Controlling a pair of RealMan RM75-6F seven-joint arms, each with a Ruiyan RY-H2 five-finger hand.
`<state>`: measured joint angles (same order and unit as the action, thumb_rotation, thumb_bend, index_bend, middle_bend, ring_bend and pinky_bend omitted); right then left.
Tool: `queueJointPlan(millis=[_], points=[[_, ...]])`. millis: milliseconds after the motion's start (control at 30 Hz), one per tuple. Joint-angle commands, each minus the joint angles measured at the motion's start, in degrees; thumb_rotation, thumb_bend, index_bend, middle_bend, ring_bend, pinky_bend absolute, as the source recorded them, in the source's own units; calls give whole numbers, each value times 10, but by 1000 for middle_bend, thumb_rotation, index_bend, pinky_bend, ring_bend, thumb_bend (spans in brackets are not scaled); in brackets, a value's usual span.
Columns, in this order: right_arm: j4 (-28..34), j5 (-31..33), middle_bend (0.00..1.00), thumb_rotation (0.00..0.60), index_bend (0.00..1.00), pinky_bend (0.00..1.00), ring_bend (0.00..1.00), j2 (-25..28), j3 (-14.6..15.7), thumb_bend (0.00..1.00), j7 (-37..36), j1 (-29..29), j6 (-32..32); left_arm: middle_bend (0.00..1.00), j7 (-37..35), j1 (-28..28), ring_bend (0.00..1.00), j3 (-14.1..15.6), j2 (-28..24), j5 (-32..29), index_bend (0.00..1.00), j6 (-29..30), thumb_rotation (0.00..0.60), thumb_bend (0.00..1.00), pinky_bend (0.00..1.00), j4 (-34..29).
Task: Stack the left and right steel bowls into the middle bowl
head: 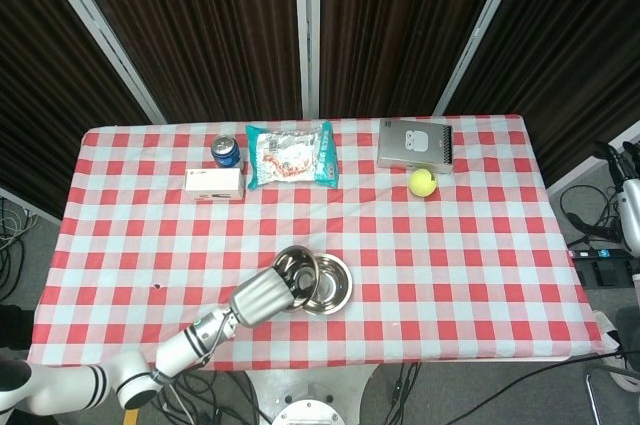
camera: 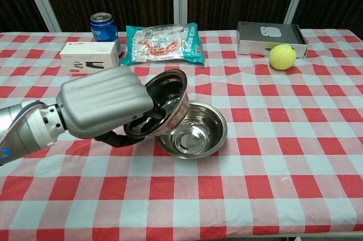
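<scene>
My left hand (camera: pixel 105 109) (head: pixel 262 298) grips a steel bowl (camera: pixel 166 104) (head: pixel 291 269) by its rim, tilted steeply with the opening facing the hand. That bowl hangs over the left edge of the middle steel bowl (camera: pixel 195 133) (head: pixel 328 283), which sits upright on the checked tablecloth (camera: pixel 272 156); whether the two touch is unclear. My right hand (head: pixel 630 195) shows only at the far right edge of the head view, off the table, its fingers hard to read. No third bowl is visible.
Along the back stand a blue can (camera: pixel 104 26), a white box (camera: pixel 89 57), a snack bag (camera: pixel 163 42), a grey box (camera: pixel 271 37) and a yellow tennis ball (camera: pixel 282 56).
</scene>
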<state>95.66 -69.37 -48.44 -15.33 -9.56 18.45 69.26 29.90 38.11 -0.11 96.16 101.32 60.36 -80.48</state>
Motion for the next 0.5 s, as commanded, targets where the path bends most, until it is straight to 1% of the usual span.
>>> queueJointPlan(millis=[33,300,500], points=[[2,2,195,600,106,23,16,1,-3,92,-3,-1,3,743,4,4,746,-4,0,-4,727,-3,600,423,782,-5],[3,12,206,600,109,23,33,5,-13,92,-27,-6,12,743,21,10,746,-9,5,-29,728,-21,600,423,782,-26],[2,11,207,600,108,23,33,12,-17,90,-46,-8,10,743,34,19,748,-15,16,-43,727,-33,600,423,783,-26]])
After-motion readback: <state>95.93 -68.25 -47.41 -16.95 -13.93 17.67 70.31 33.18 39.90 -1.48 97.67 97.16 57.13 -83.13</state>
